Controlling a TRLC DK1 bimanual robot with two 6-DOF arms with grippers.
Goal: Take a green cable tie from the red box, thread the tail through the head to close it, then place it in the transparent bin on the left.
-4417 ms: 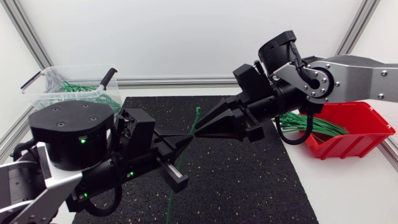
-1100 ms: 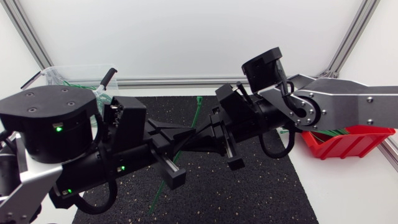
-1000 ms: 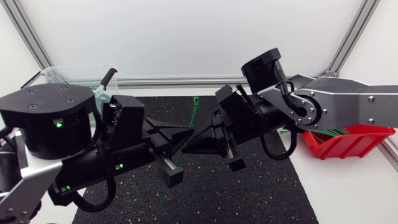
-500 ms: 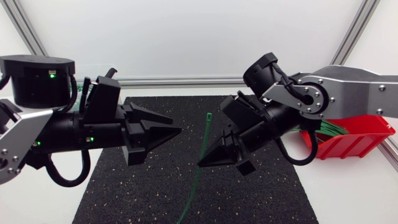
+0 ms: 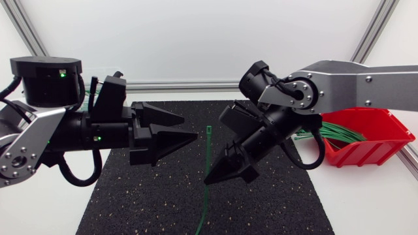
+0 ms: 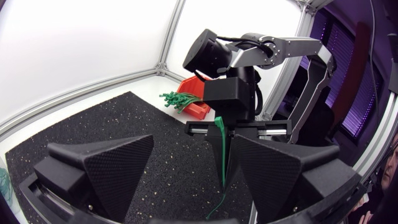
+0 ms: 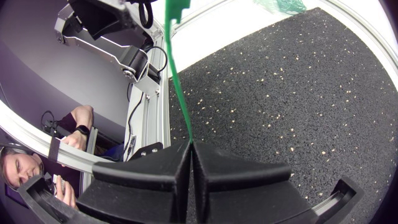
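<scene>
Red box [image 5: 373,151] holds green ties [image 5: 339,134] — right tool [image 5: 208,179] clenches one cable tie [image 5: 208,147], left tool [image 5: 189,128] released.

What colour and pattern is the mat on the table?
The mat is black with small pale speckles, and the right wrist view shows it best.

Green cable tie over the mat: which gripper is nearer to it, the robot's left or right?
Right. The right gripper is shut on the green cable tie, below its head; the left gripper is open beside it, not touching.
</scene>
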